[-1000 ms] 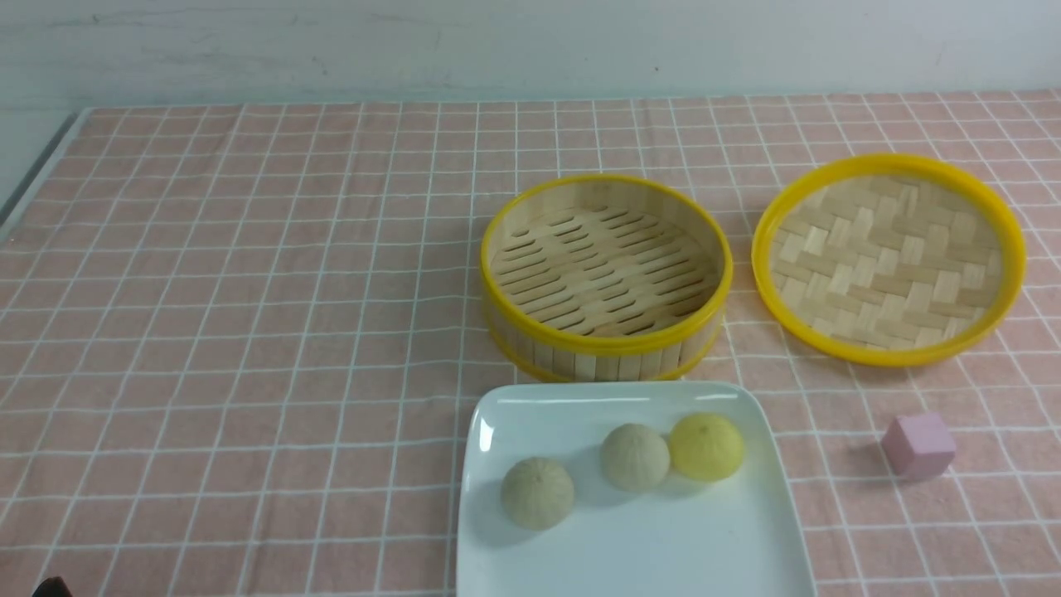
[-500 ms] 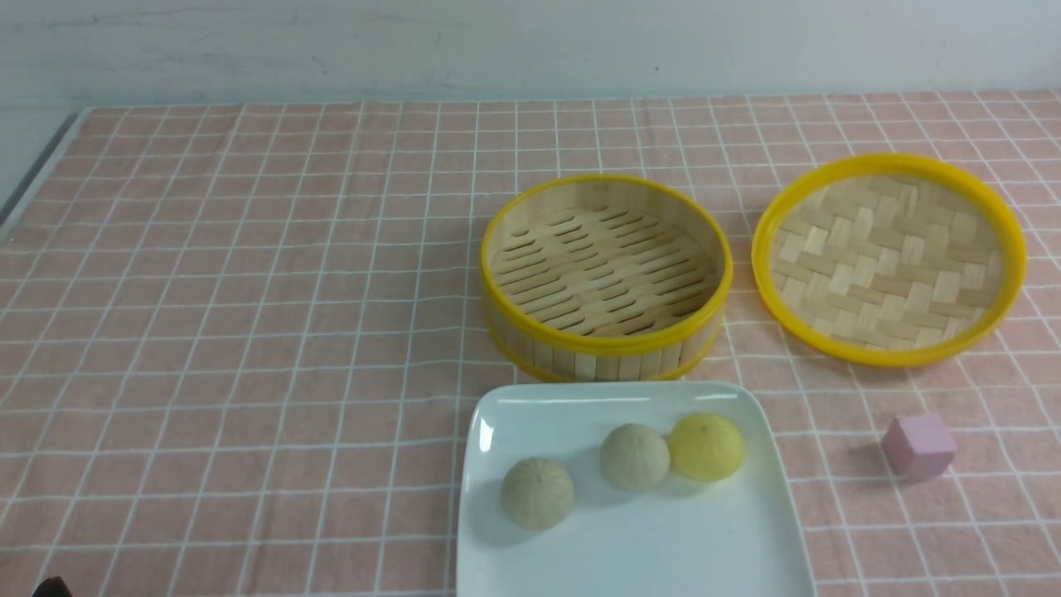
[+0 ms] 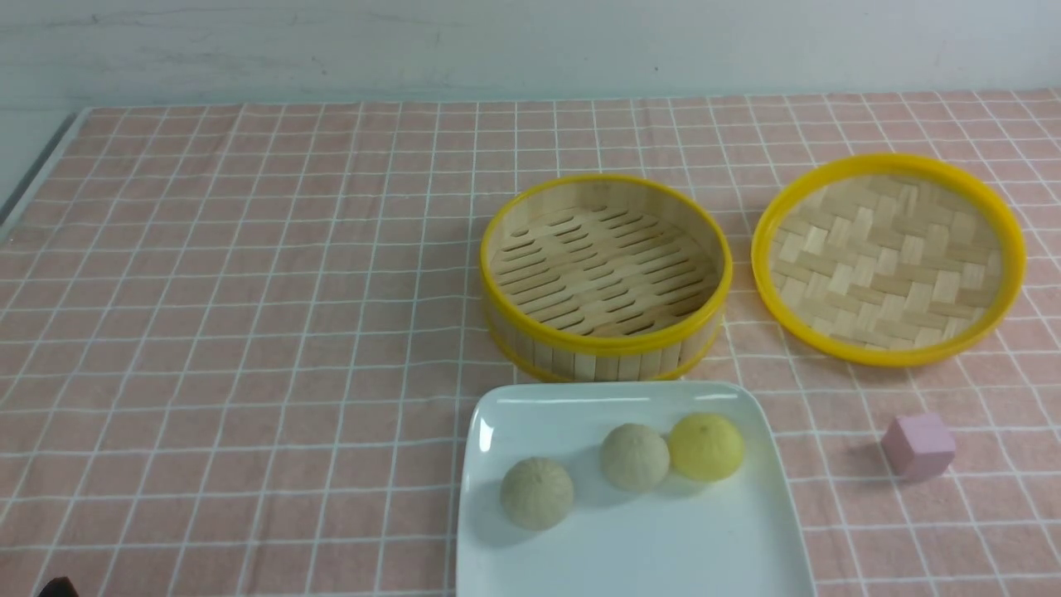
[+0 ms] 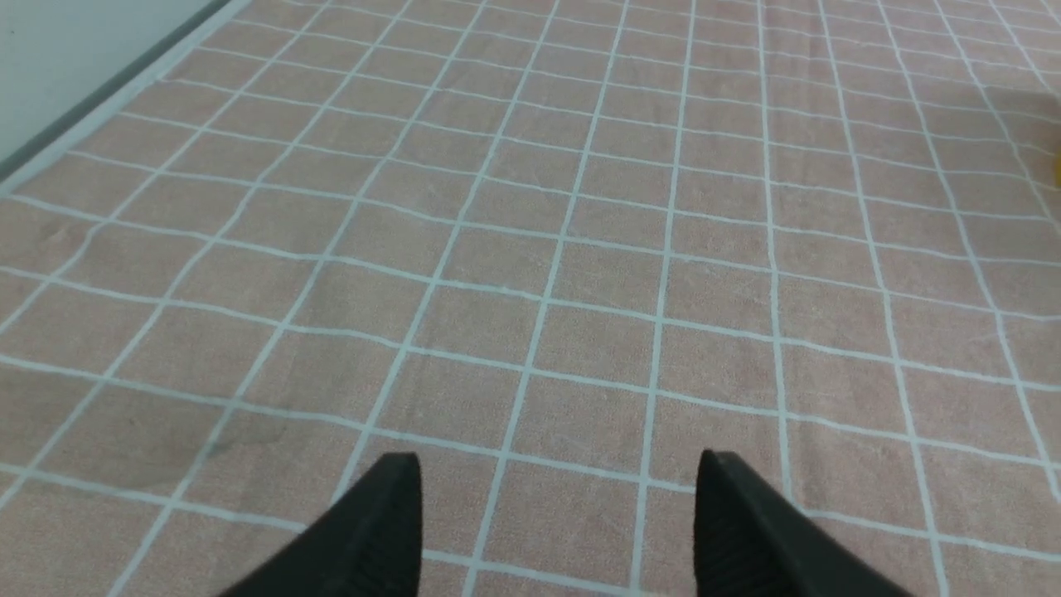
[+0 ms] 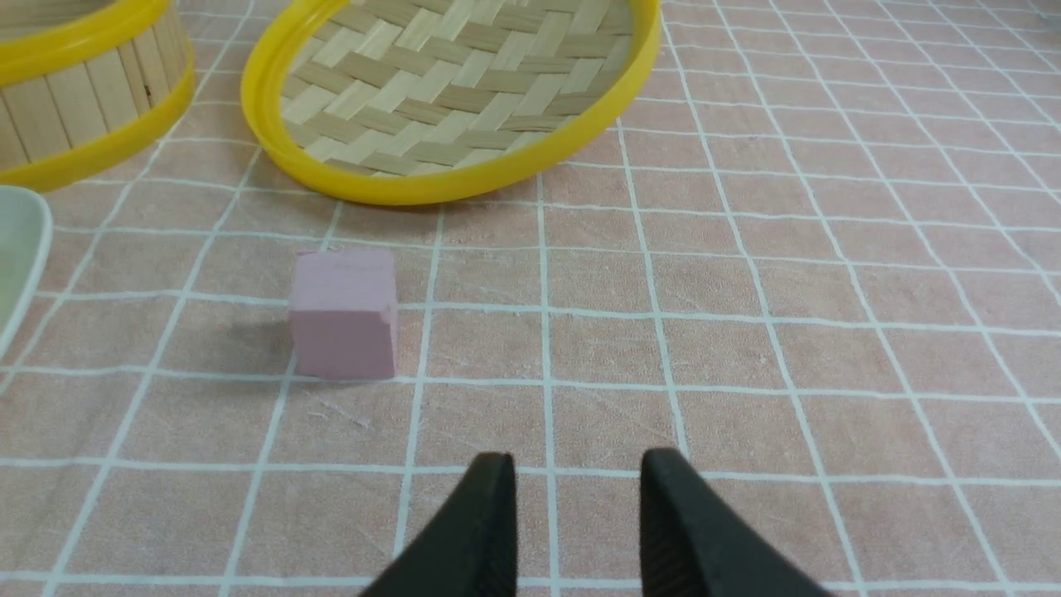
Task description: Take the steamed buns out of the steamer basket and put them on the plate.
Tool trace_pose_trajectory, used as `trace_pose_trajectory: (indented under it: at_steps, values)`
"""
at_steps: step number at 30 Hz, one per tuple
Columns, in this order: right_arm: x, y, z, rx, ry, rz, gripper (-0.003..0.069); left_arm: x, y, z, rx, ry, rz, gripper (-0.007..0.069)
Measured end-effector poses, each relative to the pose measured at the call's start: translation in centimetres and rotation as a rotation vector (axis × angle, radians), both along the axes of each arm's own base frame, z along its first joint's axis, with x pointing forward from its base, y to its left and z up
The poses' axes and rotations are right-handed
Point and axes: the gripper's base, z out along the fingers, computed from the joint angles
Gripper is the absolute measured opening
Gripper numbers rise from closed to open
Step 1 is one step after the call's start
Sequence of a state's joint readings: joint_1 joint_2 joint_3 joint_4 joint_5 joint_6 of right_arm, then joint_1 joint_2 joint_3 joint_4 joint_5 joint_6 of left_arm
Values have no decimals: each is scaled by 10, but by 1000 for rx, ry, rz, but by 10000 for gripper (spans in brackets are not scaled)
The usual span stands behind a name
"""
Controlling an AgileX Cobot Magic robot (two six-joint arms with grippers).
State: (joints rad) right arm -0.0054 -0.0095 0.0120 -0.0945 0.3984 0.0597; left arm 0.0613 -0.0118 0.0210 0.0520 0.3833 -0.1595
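Lighting: bright, even, diffuse. Shadows: soft, short. Glare: faint streak on plate [image 3: 497,431] rim. Focus: sharp throughout.

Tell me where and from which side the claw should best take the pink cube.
Probably from above, closing on two opposite flat side faces of the pink cube. It sits flat on the cloth, apart from the lid and the plate, so all sides are free.
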Motion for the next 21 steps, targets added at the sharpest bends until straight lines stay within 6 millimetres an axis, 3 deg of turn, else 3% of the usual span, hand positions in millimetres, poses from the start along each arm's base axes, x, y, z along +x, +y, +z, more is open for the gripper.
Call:
trace_pose_trajectory:
  at_steps: [21]
  values:
    - [0,0,0,0,0,0,239,0,-2,0,1,0,-43,453]
